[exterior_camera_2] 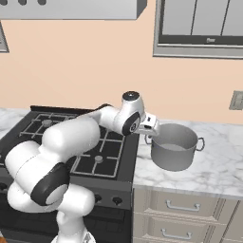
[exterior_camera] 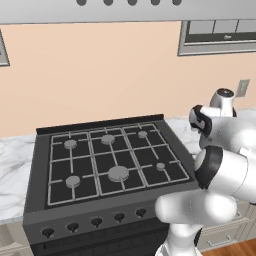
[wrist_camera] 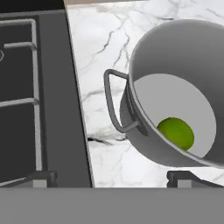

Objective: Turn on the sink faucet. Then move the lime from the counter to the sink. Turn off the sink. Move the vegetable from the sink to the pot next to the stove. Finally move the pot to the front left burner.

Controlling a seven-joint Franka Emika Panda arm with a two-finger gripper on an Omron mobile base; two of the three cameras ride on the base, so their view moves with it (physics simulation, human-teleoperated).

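Left base view: black gas stove (exterior_camera: 107,165) w/ grey burner caps, front left burner (exterior_camera: 73,181) bare, so pot transfer looks pending. Right base view: wide grey steel pot (exterior_camera_2: 174,146) on white marble tabletop (exterior_camera_2: 218,166) just right of stove; hand (exterior_camera_2: 153,124) at its left rim. Hand view: glossy green lime (wrist_camera: 176,133) inside pot; hand spread wide, holding nothing. Best grip prob. the near side handle (wrist_camera: 114,103), squarely, then lift level.

My two base views look forward and down, sharing the stove (exterior_camera: 112,165); my hand view sits close above the pot (wrist_camera: 175,87).
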